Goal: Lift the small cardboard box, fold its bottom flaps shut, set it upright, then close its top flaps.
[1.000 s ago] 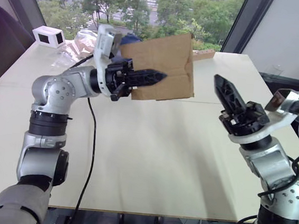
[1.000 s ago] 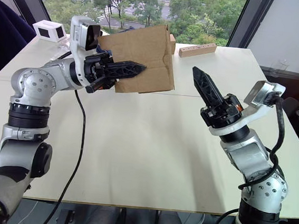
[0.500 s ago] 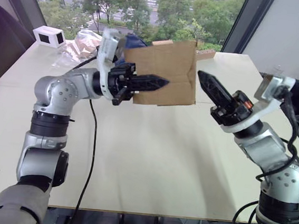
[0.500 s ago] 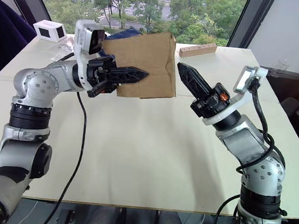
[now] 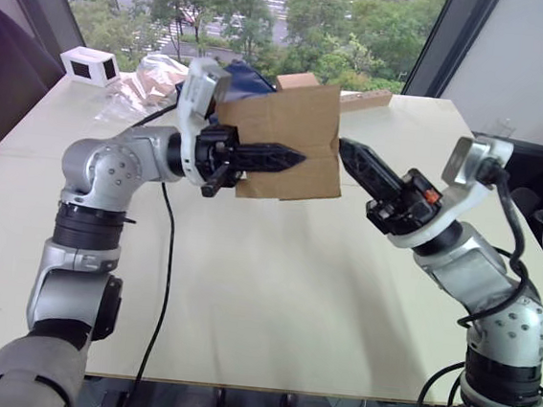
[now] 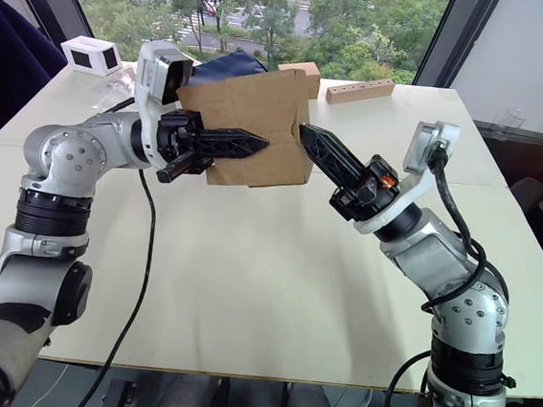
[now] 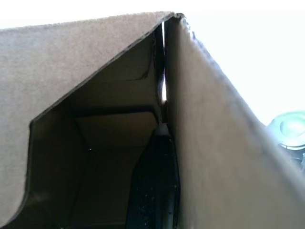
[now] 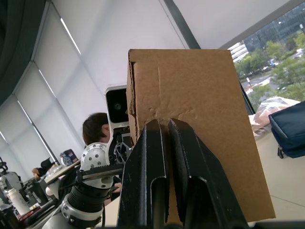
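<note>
The small cardboard box [image 5: 293,129] hangs in the air over the far half of the table [image 5: 273,290], its broad brown side towards me. My left gripper [image 5: 293,155] is shut on one wall of it. One black finger [image 7: 153,181] lies inside the box against that wall [image 7: 209,143]. The box's end towards the left wrist stands open. I cannot tell the bottom flaps from the top flaps here. My right gripper [image 5: 346,149] is shut, and its tip touches the box's right edge [image 8: 190,90].
At the back of the table lie a white box [image 5: 87,66], a clear plastic bag [image 5: 144,74], a dark blue bag [image 6: 229,65], another small brown box [image 6: 299,69] and a wooden strip [image 6: 359,90]. A person [image 8: 97,131] sits beyond the robot.
My right gripper has swung left and forward until its tip meets the box's right edge. The left gripper has brought the box slightly lower and nearer.
</note>
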